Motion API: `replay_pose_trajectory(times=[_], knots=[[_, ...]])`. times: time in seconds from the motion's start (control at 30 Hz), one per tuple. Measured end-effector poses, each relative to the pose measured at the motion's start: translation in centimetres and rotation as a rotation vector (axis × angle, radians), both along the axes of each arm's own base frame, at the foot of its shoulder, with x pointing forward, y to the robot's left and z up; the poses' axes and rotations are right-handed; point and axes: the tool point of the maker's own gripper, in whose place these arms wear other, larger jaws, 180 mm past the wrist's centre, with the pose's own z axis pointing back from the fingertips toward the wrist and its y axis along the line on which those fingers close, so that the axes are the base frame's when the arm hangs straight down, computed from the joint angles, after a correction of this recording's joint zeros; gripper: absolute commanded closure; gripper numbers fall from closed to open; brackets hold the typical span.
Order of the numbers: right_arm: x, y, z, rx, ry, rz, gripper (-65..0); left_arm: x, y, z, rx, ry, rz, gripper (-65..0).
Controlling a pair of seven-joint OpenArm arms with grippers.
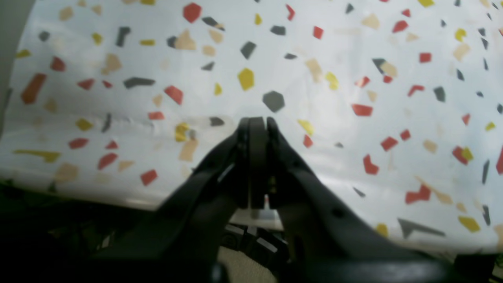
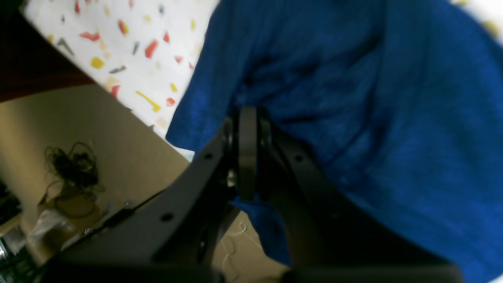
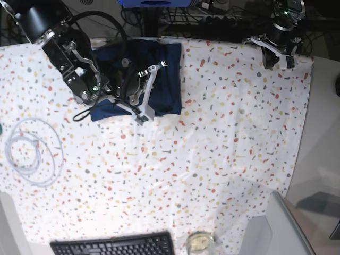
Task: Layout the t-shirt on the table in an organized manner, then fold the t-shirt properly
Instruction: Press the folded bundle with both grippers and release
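The dark blue t-shirt [image 3: 169, 74] lies bunched in a rough rectangle at the back left of the speckled table [image 3: 223, 149]. My right gripper [image 3: 144, 95] is over its front part. In the right wrist view the right gripper [image 2: 247, 114] is shut, with the t-shirt [image 2: 393, 118] lying beneath the empty fingers. My left gripper [image 3: 277, 53] hovers at the table's back right corner, far from the shirt. In the left wrist view the left gripper [image 1: 257, 122] is shut on nothing above the bare table [image 1: 353, 78].
A coil of white cable [image 3: 33, 151] lies at the left side. A black keyboard [image 3: 111, 245] and a small glass jar [image 3: 200, 241] sit at the front edge. Plain grey surface [image 3: 319, 159] borders the right. The right wrist view shows the floor [image 2: 118, 149] past the table edge.
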Motion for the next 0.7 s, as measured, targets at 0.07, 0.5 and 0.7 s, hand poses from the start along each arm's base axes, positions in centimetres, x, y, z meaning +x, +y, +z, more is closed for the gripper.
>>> replay_pose_trajectory(times=[0.07,0.5,0.7], knots=[[0.3,-0.4,-0.9,-0.013,-0.008,-0.019,-1.2,0.1,0.0,0.0,-0.001,-0.002,0.0,0.0],[-1.8,4.9,-0.2,0.047,0.001,0.098,-1.2,0.1,-0.1,0.0,-0.003,-0.003,0.001,0.0],[-0.3,4.6,1.8,0.071,-0.072,0.102,-1.2,0.1,-0.1,0.0,-0.003,-0.003,-0.001,0.0]])
